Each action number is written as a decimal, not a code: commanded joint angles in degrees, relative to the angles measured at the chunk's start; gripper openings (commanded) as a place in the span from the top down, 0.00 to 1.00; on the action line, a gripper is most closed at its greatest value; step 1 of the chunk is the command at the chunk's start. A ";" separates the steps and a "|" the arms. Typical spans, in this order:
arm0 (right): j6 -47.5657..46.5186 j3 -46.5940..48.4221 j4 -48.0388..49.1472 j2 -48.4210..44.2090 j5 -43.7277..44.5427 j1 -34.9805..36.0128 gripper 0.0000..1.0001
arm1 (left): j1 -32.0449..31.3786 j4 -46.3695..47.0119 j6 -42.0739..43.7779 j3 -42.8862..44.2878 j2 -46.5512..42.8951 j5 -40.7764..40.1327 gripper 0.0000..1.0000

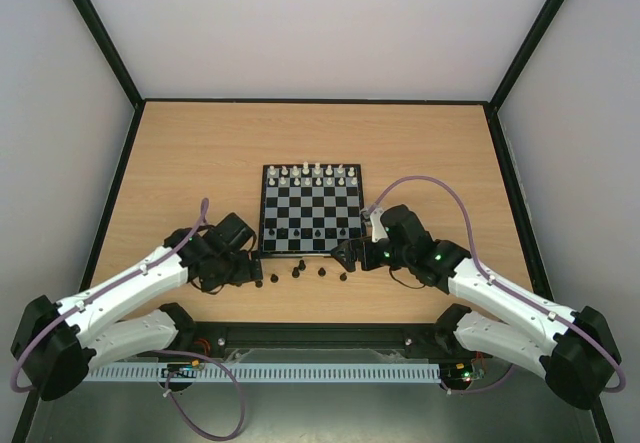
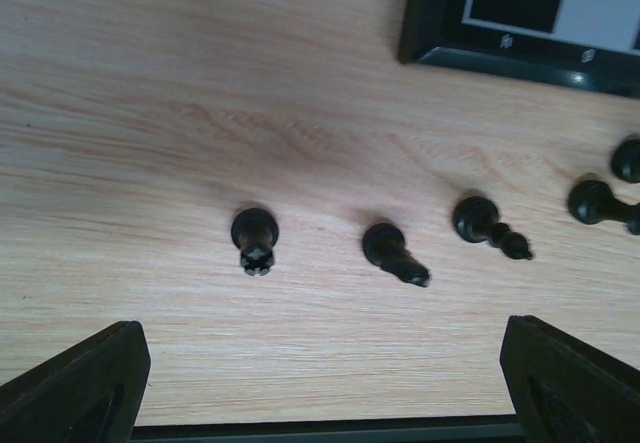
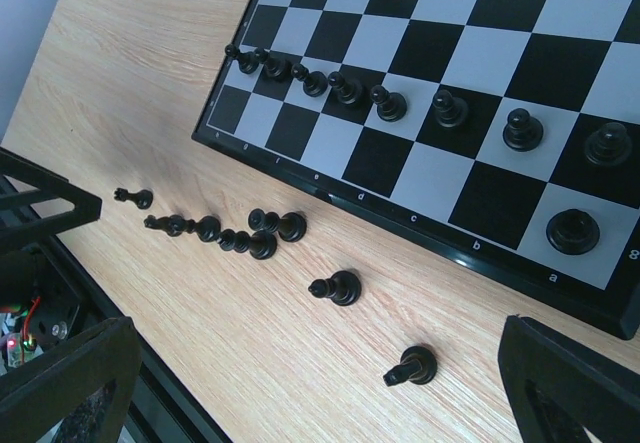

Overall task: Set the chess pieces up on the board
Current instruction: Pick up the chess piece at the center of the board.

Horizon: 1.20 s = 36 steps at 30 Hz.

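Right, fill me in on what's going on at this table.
The robot is setting up a chess set. On the board, the white pieces line the far side. The black pawns stand in a row on the near side, with one corner piece placed behind them. Several loose black pieces lie on the table in front of the board. The left fingers and right fingers are open and empty, hovering by those loose pieces.
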 commanded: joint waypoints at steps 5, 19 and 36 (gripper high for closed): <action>0.36 -0.75 0.87 0.65 -1.38 0.46 0.01 | 2.45 0.18 -0.08 -4.47 -0.28 -0.56 0.01; 0.45 -1.01 0.93 -0.06 -1.57 0.99 0.02 | 4.00 3.68 0.02 -4.65 0.69 -2.18 0.01; 0.10 -0.44 0.85 1.03 -2.66 1.23 0.01 | 5.65 4.57 1.12 -2.25 1.36 -2.67 0.01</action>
